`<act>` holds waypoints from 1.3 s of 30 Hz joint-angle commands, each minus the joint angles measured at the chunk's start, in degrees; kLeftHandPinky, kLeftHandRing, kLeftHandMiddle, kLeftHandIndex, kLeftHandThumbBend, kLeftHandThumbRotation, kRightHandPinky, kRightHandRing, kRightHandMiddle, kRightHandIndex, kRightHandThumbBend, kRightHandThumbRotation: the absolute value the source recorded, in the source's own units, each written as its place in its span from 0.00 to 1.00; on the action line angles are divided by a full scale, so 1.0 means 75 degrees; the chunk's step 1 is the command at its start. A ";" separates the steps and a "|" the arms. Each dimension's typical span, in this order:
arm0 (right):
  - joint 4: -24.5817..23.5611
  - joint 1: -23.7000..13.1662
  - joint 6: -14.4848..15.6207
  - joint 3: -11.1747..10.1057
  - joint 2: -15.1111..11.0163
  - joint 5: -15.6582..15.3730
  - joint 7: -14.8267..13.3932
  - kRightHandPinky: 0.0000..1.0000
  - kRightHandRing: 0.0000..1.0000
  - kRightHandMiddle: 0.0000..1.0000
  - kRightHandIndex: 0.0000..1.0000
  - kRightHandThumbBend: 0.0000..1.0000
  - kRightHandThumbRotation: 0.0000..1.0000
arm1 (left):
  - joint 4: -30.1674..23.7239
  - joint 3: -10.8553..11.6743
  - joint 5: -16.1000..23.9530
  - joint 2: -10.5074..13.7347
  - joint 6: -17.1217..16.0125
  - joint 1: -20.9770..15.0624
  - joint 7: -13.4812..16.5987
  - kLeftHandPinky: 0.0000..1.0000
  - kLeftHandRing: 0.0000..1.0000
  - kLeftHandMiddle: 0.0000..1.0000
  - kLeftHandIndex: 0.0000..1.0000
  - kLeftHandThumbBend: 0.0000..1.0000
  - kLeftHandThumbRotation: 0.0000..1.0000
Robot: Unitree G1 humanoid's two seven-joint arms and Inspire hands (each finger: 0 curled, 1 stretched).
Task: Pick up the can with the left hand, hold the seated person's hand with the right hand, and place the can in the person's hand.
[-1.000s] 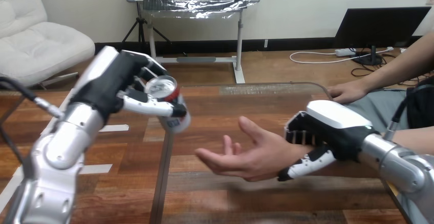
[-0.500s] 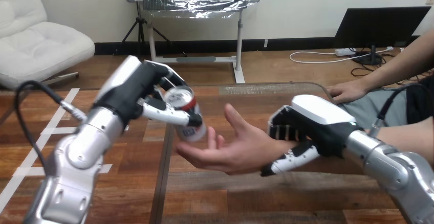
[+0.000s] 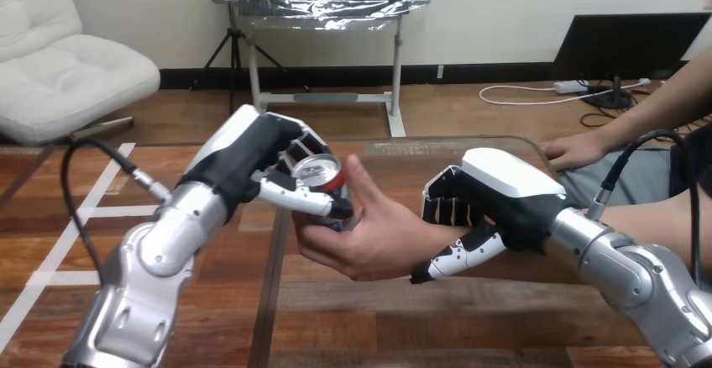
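Note:
A red and silver can [image 3: 321,172] with a shiny top sits above the table's middle, and my left hand [image 3: 267,162] is shut on it, fingers behind it and thumb across its front. The person's hand [image 3: 367,235] lies palm up under and beside the can, its thumb raised against the can's right side and its fingers curling up below it. My right hand [image 3: 487,202] is shut on the person's wrist from the right, fingers over the top and thumb underneath. The can's lower part is hidden by the person's hand and my thumb.
The wooden table [image 3: 437,318] spreads under both arms, with a seam running down its left half. The person's other hand [image 3: 573,150] rests flat at the table's far right edge. A black cable [image 3: 84,185] loops from my left forearm.
My left hand has carried the can rightward and down into the person's palm. The person's hand, held by my right hand, has shifted left and closed up around the can.

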 commanded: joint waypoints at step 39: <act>-0.0083 0.0135 0.0100 0.0105 0.0364 0.0108 0.0051 0.27 0.33 0.38 0.41 0.86 0.39 | 0.0609 -0.0408 0.0302 -0.0675 -0.0797 -0.0815 0.0085 0.16 0.23 0.33 0.44 0.73 0.00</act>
